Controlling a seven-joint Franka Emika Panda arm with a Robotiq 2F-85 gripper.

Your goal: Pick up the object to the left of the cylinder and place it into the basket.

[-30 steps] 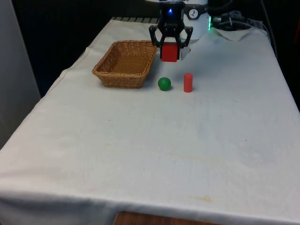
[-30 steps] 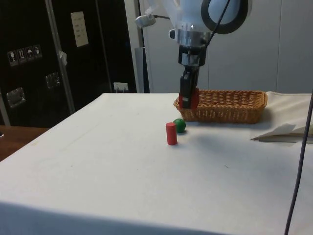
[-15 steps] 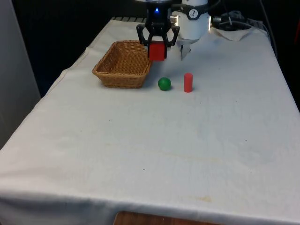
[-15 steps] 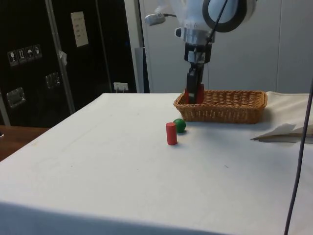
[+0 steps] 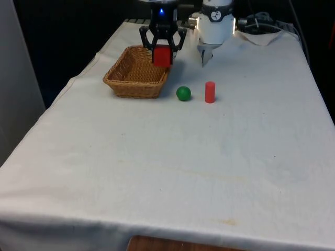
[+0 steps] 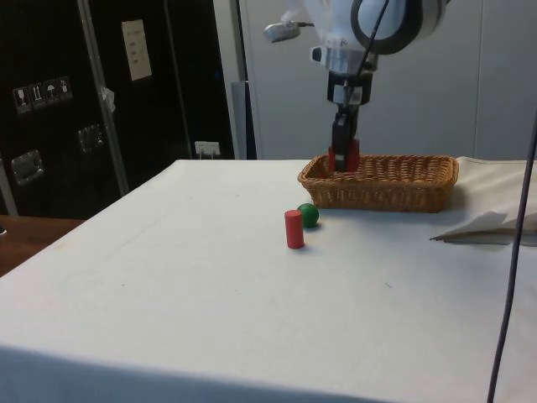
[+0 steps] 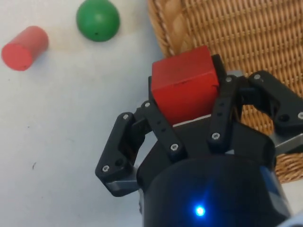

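My gripper [image 5: 162,52] is shut on a red cube [image 5: 162,56] and holds it in the air over the right rim of the wicker basket [image 5: 133,78], as the front view has it. From the side, the red cube [image 6: 344,156] hangs just above the basket [image 6: 394,191] near its rim. The wrist view has the cube [image 7: 185,88] between the fingers, over the basket's edge [image 7: 236,42]. A red cylinder [image 5: 210,92] stands upright on the cloth. A green ball [image 5: 183,93] lies just to its left in the front view, between cylinder and basket.
The white cloth table drops off at its edge [image 5: 63,94] just beyond the basket on the front view's left. A crumpled fold of cloth [image 5: 261,36] lies at the far end near the robot base.
The gripper has carried the red cube toward the front view's left, from beside the basket to above its rim. Ball and cylinder have not moved.
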